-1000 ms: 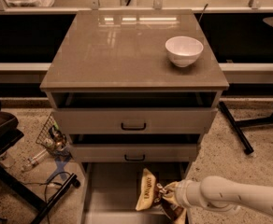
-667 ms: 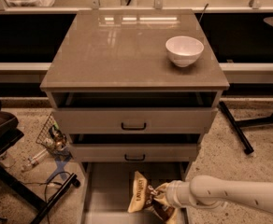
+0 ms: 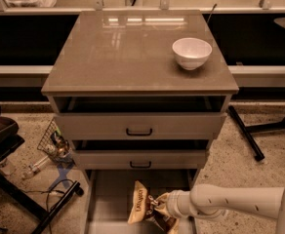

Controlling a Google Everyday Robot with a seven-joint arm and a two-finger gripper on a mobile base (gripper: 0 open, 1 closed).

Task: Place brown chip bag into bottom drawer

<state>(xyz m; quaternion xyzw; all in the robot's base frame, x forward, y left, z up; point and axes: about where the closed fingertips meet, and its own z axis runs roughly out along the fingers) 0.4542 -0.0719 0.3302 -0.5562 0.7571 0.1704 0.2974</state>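
Note:
The brown chip bag hangs over the open bottom drawer, its tan end pointing up and left, its dark middle crumpled at the gripper. My gripper reaches in from the right on a white arm and is opening at the bag's right side. The bag sits above the drawer's flat grey floor, right of its middle. The drawer is pulled out toward the camera below the two upper drawers.
A white bowl stands on the cabinet top at the right. The two upper drawers are slightly open. A wire basket with clutter and cables lie on the floor to the left. A black stand leg is at the right.
The gripper has carried the bag leftward over the bottom drawer. The bag's tan end keeps about the same tilt.

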